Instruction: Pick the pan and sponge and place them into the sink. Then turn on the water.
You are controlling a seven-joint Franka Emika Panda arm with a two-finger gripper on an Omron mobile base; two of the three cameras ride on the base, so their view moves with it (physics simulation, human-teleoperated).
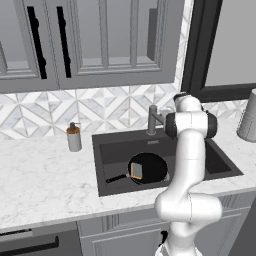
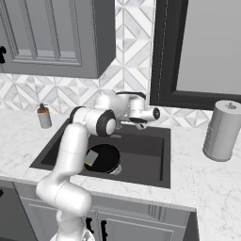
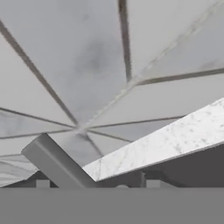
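Pan [image 1: 148,167] and sponge [image 1: 136,170] lie in the sink [image 1: 112,145]; the gripper [image 2: 141,120], its jaw state unclear, nears the faucet [image 1: 152,119] at the back rim; push its lever squarely.

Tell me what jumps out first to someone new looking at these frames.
The white arm, bent over the middle of the counter with its hand up at the grey faucet by the tiled backsplash. Next, the dark sink below it, where the black pan already lies with the sponge on it. No water is running.
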